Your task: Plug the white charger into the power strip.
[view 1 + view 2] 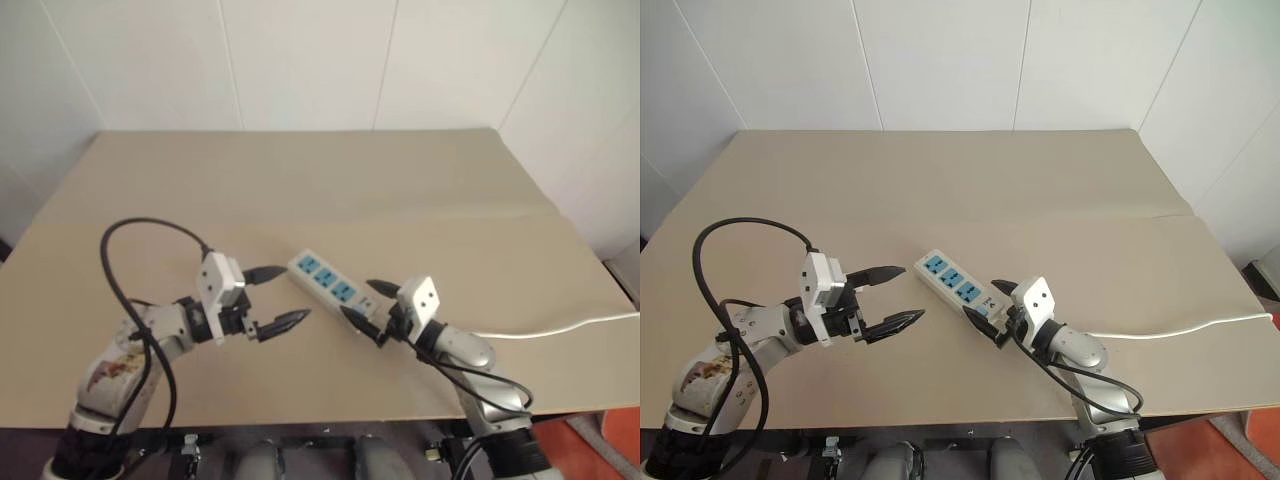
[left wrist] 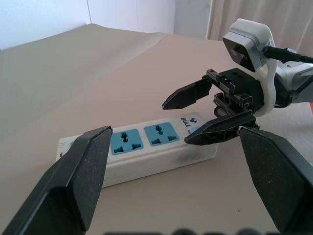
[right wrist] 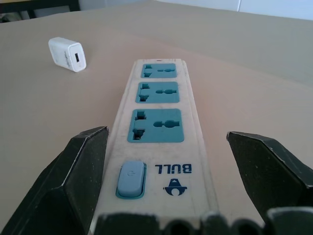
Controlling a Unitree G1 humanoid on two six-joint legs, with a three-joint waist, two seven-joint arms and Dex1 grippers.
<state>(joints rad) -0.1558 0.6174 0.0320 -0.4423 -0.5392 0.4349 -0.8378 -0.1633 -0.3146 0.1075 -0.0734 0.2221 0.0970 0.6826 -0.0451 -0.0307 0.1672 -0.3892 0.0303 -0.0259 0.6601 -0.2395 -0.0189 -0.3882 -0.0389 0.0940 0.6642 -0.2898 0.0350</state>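
Near the front edge of the table, the right claw (image 1: 366, 307) stands wide open and empty around the switch end of the power strip (image 1: 327, 280). The left claw (image 1: 272, 298), also open and empty, hovers just beside the strip's far end. The white charger (image 3: 68, 54) lies beyond that end; it looks light, stiff and smooth, best pinched on its flat sides.

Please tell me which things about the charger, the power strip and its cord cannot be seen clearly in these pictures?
- White charger: lies apart from the strip; its prongs are turned away.
- Power strip: underside hidden against the table.
- Switch: on or off cannot be told.
- Cord: cut off by the picture's edge, so its other end is unknown.
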